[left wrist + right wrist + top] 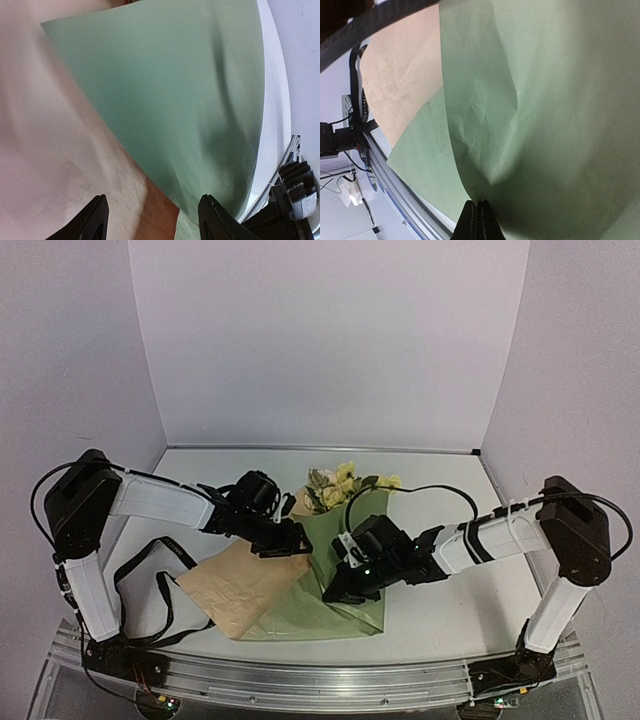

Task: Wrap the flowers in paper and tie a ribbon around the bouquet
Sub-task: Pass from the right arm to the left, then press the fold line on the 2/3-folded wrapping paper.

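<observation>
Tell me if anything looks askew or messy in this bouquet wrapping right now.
The paper wrap is lopsided: its tan flap lies splayed flat to the left instead of closing round the flowers, and the green face is creased.

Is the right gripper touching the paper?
Touching. The right wrist view shows the right gripper shut, with a fold of the paper running straight into its closed fingertips.

On my feed, a white table (450, 630) sits boxed in by a pale back wall (330, 340) and lavender-tinted side walls (60, 360). I see a thin metal strip (320, 448) where tabletop meets back wall. An aluminium rail (330, 687) runs along the near edge, with a small green light (170, 702) glowing near its left end.
</observation>
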Controlling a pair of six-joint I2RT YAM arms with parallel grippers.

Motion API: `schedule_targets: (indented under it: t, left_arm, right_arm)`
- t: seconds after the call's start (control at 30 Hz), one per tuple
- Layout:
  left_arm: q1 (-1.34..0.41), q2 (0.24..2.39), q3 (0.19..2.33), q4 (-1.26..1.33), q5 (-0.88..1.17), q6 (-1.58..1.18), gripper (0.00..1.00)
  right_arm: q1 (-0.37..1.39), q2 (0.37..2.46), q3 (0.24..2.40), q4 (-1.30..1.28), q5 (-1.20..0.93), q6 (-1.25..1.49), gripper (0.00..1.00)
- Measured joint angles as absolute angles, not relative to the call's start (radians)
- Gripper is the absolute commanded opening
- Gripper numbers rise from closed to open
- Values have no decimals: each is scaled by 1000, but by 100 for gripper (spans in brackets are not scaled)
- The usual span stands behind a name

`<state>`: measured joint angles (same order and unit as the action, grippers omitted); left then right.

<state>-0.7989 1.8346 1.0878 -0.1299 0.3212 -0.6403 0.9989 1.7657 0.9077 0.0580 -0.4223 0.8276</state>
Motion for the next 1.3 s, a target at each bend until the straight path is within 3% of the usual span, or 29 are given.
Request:
schedule_targets:
  t: [0.13, 0.33, 0.4, 0.47, 0.6, 0.73, 1.0, 1.3]
  left_arm:
    - [-793, 1860, 1117, -131, 324, -607, 53]
    - [-791, 1921, 1172, -133, 330, -572, 23]
    - [-791, 1923, 1172, -133, 330, -565, 9]
    - [-791, 1924, 1172, -133, 329, -563, 1]
    - [-791, 1924, 1172, -132, 324, -550, 0]
    - [-790, 1924, 1172, -132, 318, -549, 0]
    - [-784, 1924, 1172, -135, 312, -550, 0]
    - [-784, 1924, 1169, -163, 293, -550, 0]
  right_arm:
    - [998, 1766, 908, 68, -466, 828, 0]
    - [998, 1766, 908, 68, -500, 832, 1]
    - [997, 1766, 908, 68, -504, 834, 9]
    - [997, 1766, 908, 68, -506, 841, 20]
    - [994, 1766, 908, 66, -512, 851, 39]
    - [990, 1753, 902, 60, -510, 858, 46]
    - [978, 1589, 760, 56, -477, 876, 36]
    - [978, 1573, 670, 113, -455, 936, 27]
